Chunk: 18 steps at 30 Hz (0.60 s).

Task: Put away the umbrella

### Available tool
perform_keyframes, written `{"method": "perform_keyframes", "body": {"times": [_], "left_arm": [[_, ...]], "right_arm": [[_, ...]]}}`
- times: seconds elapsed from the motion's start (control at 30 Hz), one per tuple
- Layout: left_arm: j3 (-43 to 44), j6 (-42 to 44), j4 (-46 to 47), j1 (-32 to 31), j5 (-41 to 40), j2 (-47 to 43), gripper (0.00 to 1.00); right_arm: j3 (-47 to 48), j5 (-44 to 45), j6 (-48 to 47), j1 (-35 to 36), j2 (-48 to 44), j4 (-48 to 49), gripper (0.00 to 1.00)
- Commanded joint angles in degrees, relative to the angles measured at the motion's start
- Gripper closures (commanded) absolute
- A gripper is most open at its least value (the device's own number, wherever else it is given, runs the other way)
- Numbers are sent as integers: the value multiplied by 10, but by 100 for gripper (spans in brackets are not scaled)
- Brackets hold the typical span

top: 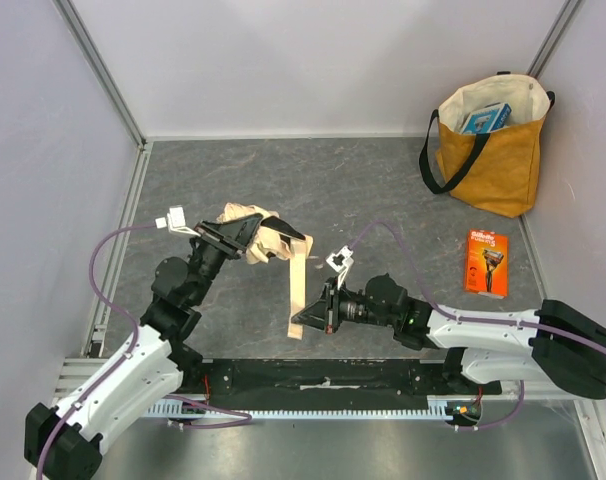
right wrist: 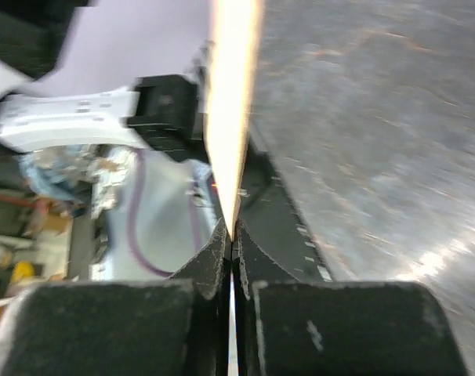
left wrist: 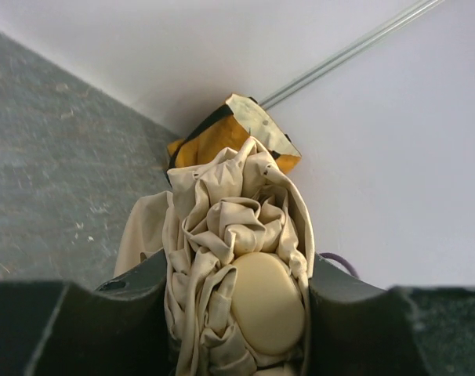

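The umbrella point(top: 255, 236) is a crumpled bundle of pale beige fabric held above the table at centre left. My left gripper point(top: 241, 236) is shut on it. In the left wrist view the fabric point(left wrist: 222, 235) and a smooth cream oval part point(left wrist: 269, 301) fill the gap between the jaws of the left gripper point(left wrist: 237, 290). A beige closing strap point(top: 297, 290) hangs down from the bundle. My right gripper point(top: 310, 320) is shut on the strap's lower end. In the right wrist view the strap point(right wrist: 233, 117) is pinched edge-on at the tips of the right gripper point(right wrist: 233, 239). The shaft is hidden.
A mustard-yellow tote bag point(top: 495, 150) with black straps stands open at the back right with a blue box point(top: 484, 118) inside; it also shows in the left wrist view point(left wrist: 222, 139). An orange razor pack point(top: 486, 262) lies flat at the right. Walls enclose the table.
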Motion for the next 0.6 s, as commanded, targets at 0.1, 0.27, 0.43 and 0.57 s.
{"method": "perform_keyframes", "body": {"times": [0.1, 0.27, 0.43, 0.57], "left_arm": [[-13, 137, 121, -1, 44, -2, 98], [-114, 151, 188, -1, 71, -45, 98], [-169, 161, 249, -1, 60, -47, 98], [-163, 159, 268, -2, 28, -25, 98]], "right_arm": [[172, -37, 27, 4, -74, -63, 100], [374, -99, 7, -96, -40, -258, 100], [558, -167, 22, -120, 63, -293, 100], [603, -208, 89, -99, 146, -201, 100]]}}
